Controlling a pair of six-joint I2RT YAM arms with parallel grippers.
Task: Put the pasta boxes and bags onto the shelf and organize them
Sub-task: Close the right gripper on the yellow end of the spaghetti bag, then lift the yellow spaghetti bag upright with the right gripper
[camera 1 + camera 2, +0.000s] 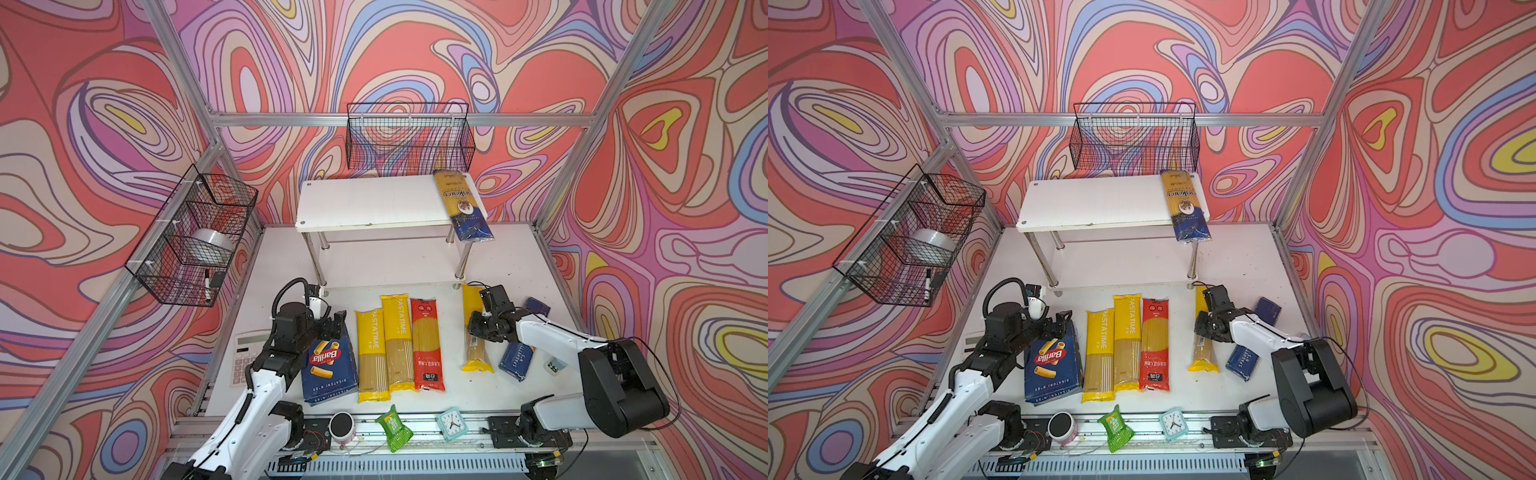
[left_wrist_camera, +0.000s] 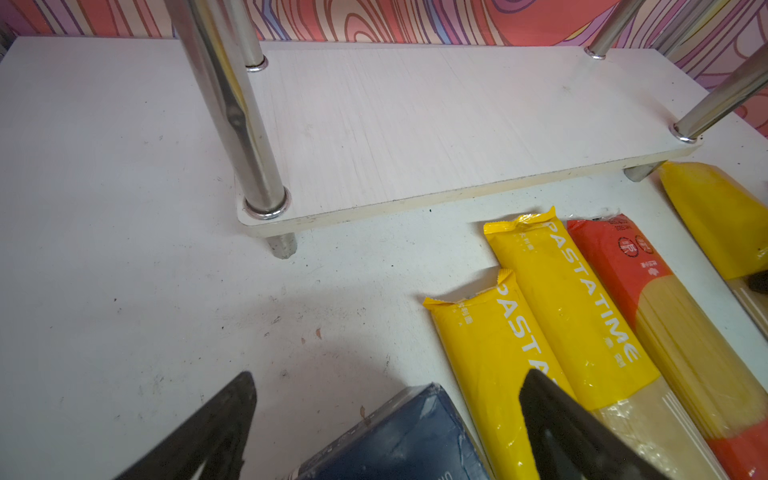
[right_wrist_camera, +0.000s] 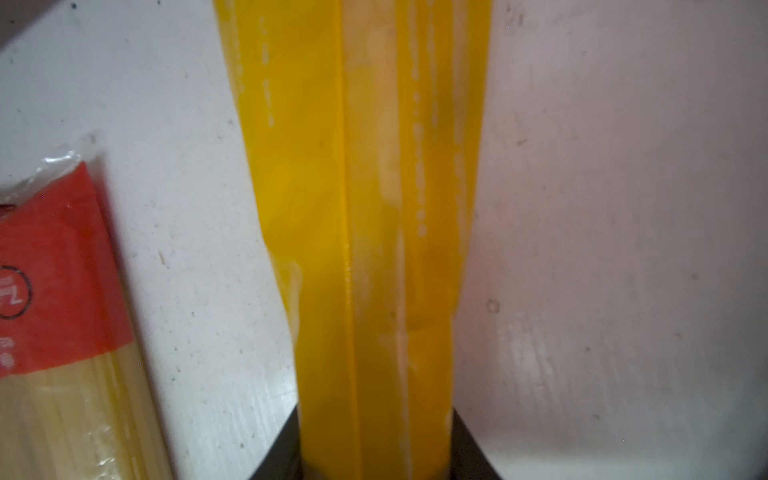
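Grasping the lone yellow spaghetti bag (image 1: 477, 354) mid-length, just in front of the right front leg of the shelf (image 1: 374, 203), the right gripper (image 1: 477, 330) is seemingly preparing a level lift onto a tier.

One bag (image 1: 461, 203) tops the shelf (image 1: 365, 199); before it, three bags (image 1: 397, 340) and a fourth bag (image 1: 476, 353) separate two boxes (image 1: 328, 370).

This is a robot test cell in a lab, not a home or shop. An aluminium frame (image 1: 399, 119) of slotted bars boxes in a white worktop (image 1: 511, 266), with swirl-printed backdrop panels (image 1: 104, 124) on three sides. The left arm (image 1: 257, 399) and right arm (image 1: 557, 336) are mounted along a front rail (image 1: 419, 428) above a slotted cable duct (image 1: 399, 463). What may be a bare circuit board (image 1: 544, 462) glows green.
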